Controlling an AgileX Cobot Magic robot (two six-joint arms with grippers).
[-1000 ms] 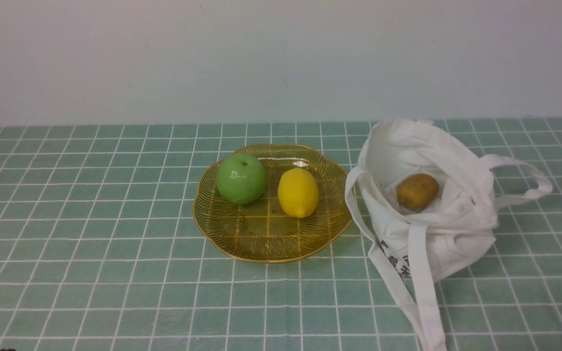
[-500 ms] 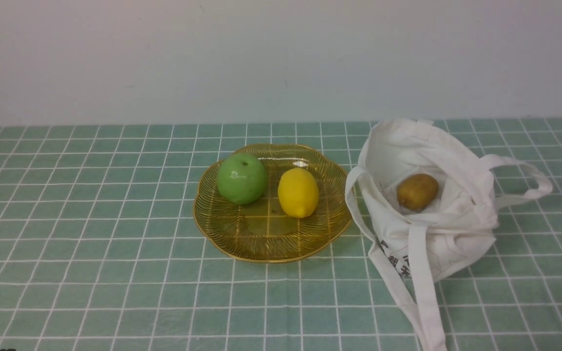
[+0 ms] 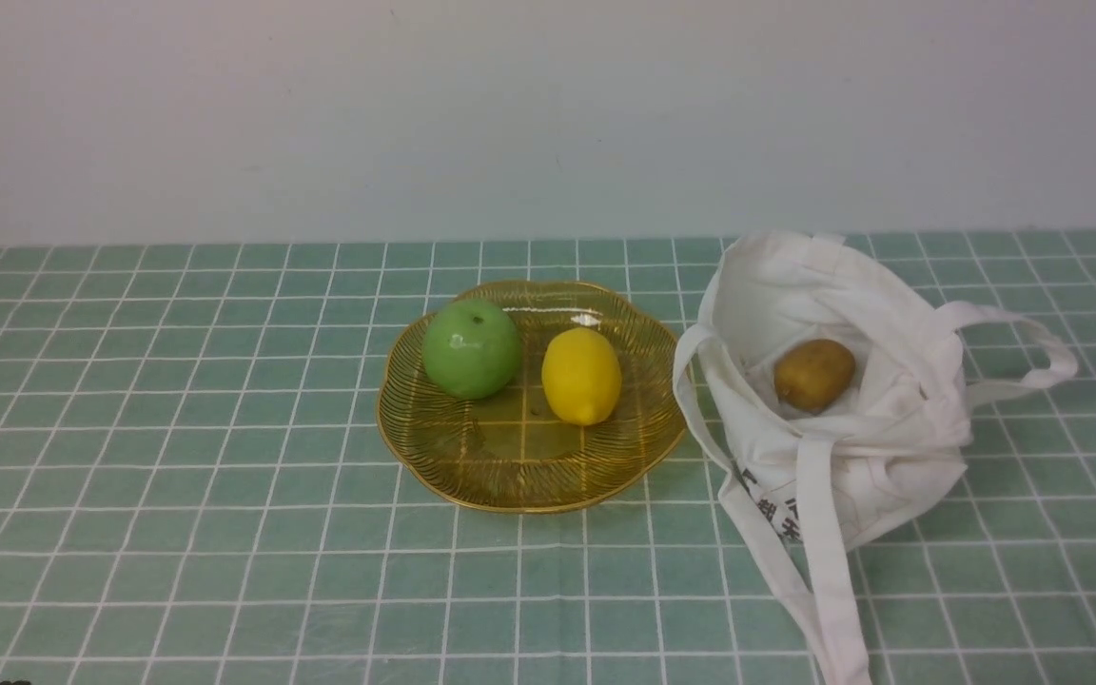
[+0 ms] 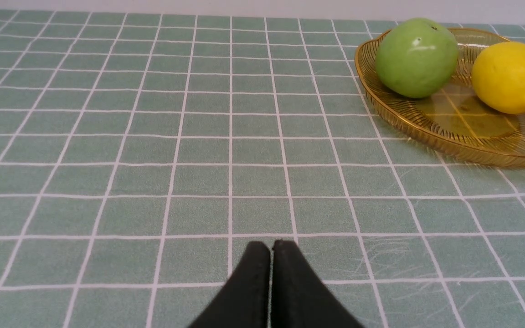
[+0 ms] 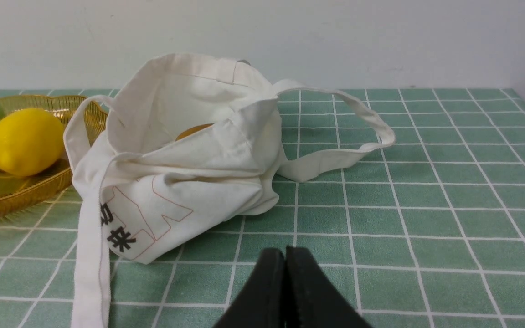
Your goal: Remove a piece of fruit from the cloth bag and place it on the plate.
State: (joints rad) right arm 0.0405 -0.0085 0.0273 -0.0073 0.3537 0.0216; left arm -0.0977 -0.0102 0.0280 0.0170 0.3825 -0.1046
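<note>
While the front view shows my bright yellow oval lemon [image 3: 581, 375] resting on the ribbed amber plate [image 3: 472, 466] beside the slumped white cloth bag [image 3: 852, 447], each wrist view shows my left gripper [image 4: 270, 248] and right gripper [image 5: 285, 255] pinched closed, empty; reaching over carelessly could roll the fruit off.

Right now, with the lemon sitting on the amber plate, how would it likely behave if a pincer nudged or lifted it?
The lemon is a smooth oval, so a nudge would probably roll or spin it. It might bump the green apple close beside it. The plate has only a shallow scalloped rim, which may not stop it. Its glossy, curved skin could slip from a narrow grip.
</note>
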